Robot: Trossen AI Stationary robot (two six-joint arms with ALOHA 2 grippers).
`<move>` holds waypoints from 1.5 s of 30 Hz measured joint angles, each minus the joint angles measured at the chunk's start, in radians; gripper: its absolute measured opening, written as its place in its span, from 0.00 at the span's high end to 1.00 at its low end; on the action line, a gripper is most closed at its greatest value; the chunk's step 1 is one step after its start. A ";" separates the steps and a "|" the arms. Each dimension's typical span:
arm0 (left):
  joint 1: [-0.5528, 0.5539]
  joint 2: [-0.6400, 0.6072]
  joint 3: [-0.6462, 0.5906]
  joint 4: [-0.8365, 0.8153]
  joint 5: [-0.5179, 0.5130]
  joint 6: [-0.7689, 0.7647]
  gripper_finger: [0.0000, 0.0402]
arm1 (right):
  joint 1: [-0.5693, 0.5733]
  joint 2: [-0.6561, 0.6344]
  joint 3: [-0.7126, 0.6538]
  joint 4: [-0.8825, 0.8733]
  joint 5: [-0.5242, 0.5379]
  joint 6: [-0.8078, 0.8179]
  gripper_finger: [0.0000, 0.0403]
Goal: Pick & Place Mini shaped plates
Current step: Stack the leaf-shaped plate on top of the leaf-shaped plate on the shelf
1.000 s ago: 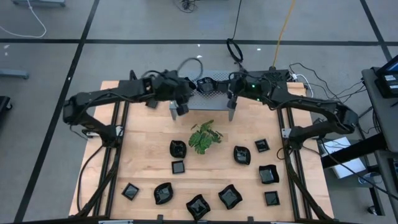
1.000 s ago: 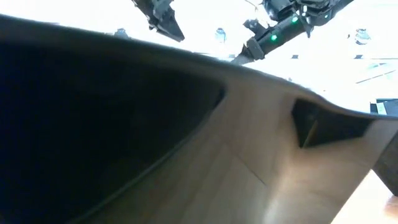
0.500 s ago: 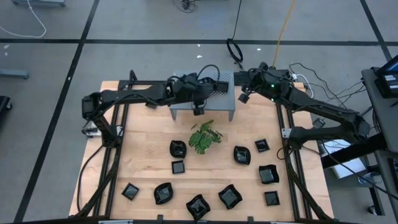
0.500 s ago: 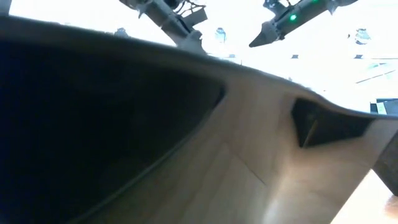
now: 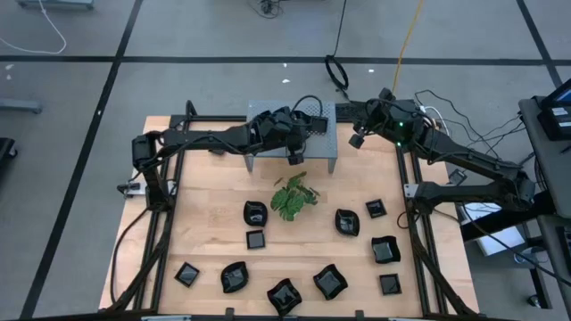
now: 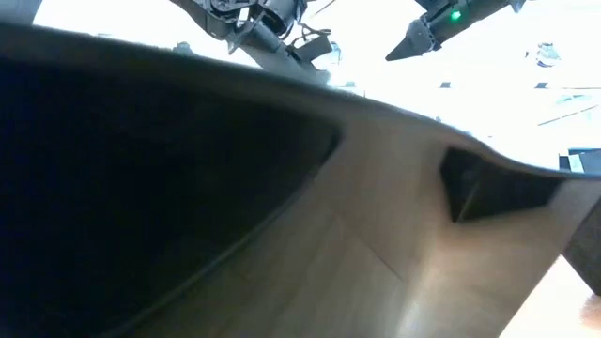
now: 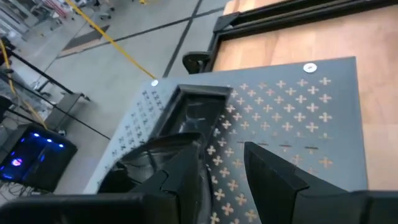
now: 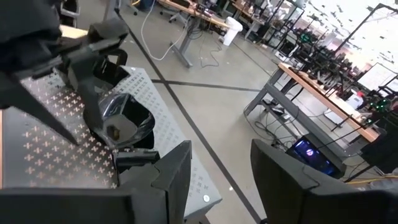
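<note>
Far left of the pale wooden worktop (image 5: 205, 201), the L arm stretches in along the back edge. Its left hand (image 5: 293, 157) hangs over the front part of the grey perforated metal stand (image 5: 323, 141), fingers (image 7: 267, 177) apart and released, w/ stand surface and part of a plate showing in the gap. Just ahead of it, on the stand, sit two glossy black mini plates: a squarish plate (image 7: 196, 112) & a rounded plate (image 7: 146, 158), the latter partly behind a finger.

Centre, just in front of the stand: a green leafy plant (image 5: 293, 196). Ten more small black dishes (image 5: 255, 213) are spread over the near half of the worktop, none touching.

Further right, the right hand (image 5: 356, 140) hovers just off the stand's right end, fingers (image 8: 174, 177) spread, empty.

From above, the L arm partly covers the plates on the stand. Low view is nearly all blocked by a big dark shape close to the lens; only arm tips show at the top.
</note>
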 joint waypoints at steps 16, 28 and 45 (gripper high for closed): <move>0.021 0.002 0.000 -0.022 -0.055 -0.004 0.67 | 0.000 0.000 0.000 -0.009 0.000 0.023 0.63; 0.029 0.002 0.000 -0.053 -0.044 -0.004 0.67 | 0.000 0.000 0.000 -0.009 0.000 0.024 0.64; 0.038 0.035 0.001 -0.066 -0.047 -0.019 0.68 | 0.000 0.000 0.000 -0.009 -0.001 0.024 0.64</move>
